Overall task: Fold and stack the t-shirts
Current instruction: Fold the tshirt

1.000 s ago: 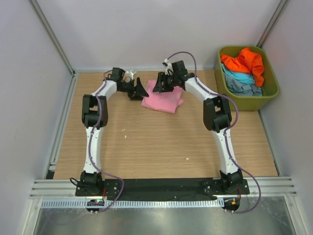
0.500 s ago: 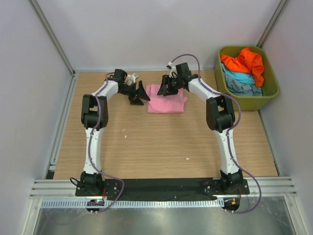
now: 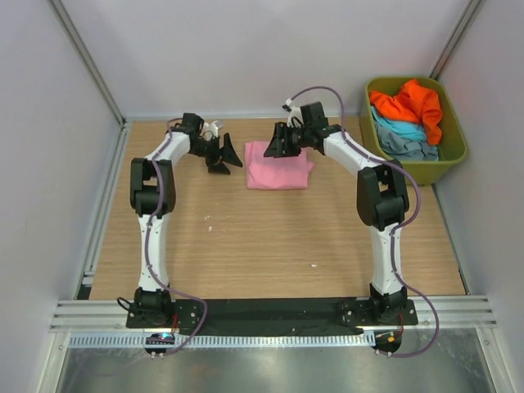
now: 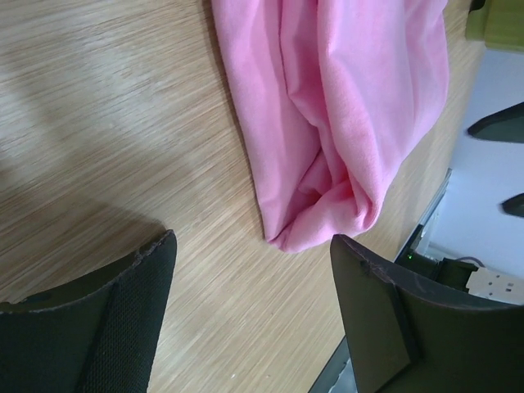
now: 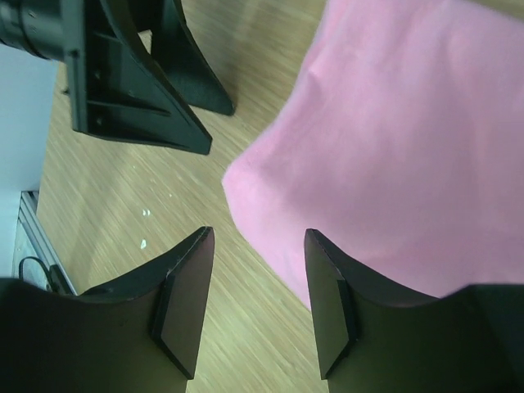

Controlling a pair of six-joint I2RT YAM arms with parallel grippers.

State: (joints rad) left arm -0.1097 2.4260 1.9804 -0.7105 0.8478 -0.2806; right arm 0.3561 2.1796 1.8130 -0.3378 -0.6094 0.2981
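A pink t-shirt [image 3: 280, 166] lies folded in a rough square on the wooden table, towards the back. My left gripper [image 3: 228, 155] stands open just left of it with only bare wood between its fingers [image 4: 124, 304]; the shirt's rounded fold [image 4: 344, 115] lies just beyond them. My right gripper [image 3: 273, 148] hovers open over the shirt's left half, its fingertips [image 5: 323, 270] apart and holding nothing, with the pink cloth [image 5: 409, 139] under the right one. Orange [image 3: 409, 105], light blue [image 3: 399, 128] and grey-blue [image 3: 409, 148] t-shirts lie heaped in the tub.
The olive-green tub [image 3: 413, 174] stands at the back right corner against the wall. White walls with metal rails close off the table on the left, back and right. The left gripper [image 5: 139, 82] shows close by in the right wrist view.
The pink shirt went from a skewed heap to a squarer fold lying flat. My left gripper drew back to the left, off the shirt, and opened a little wider. The right gripper shifted slightly right.
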